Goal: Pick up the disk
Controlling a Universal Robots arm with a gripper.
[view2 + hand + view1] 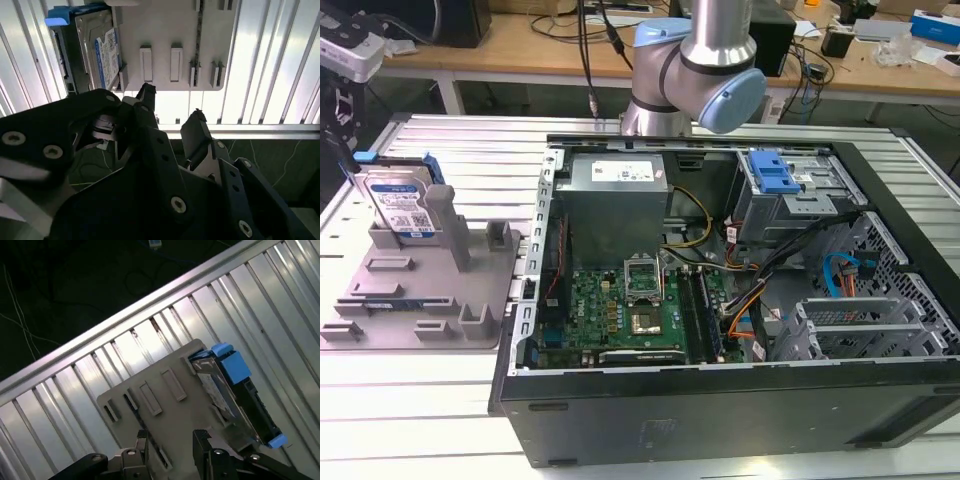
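The disk (402, 205) is a silver hard drive with a blue-and-white label and blue rails. It stands on edge in the grey fixture tray (430, 290) at the exterior view's left. Both wrist views show the disk (102, 55) (225, 390) upright at one end of the tray (165, 25) (190, 410). My gripper (172, 112) (171, 442) is open, with nothing between its black fingers (197, 125). It hovers over the tray's edge, apart from the disk and to one side of it. The arm's grey and blue joints (695, 60) rise behind the computer case.
An open computer case (720, 280) with motherboard, cables and a blue-latched drive cage (785, 190) lies beside the tray on the slatted aluminium table (420, 400). The table's edge (250, 131) and dark floor (60, 290) are close to the gripper. A cluttered workbench (520, 40) stands behind.
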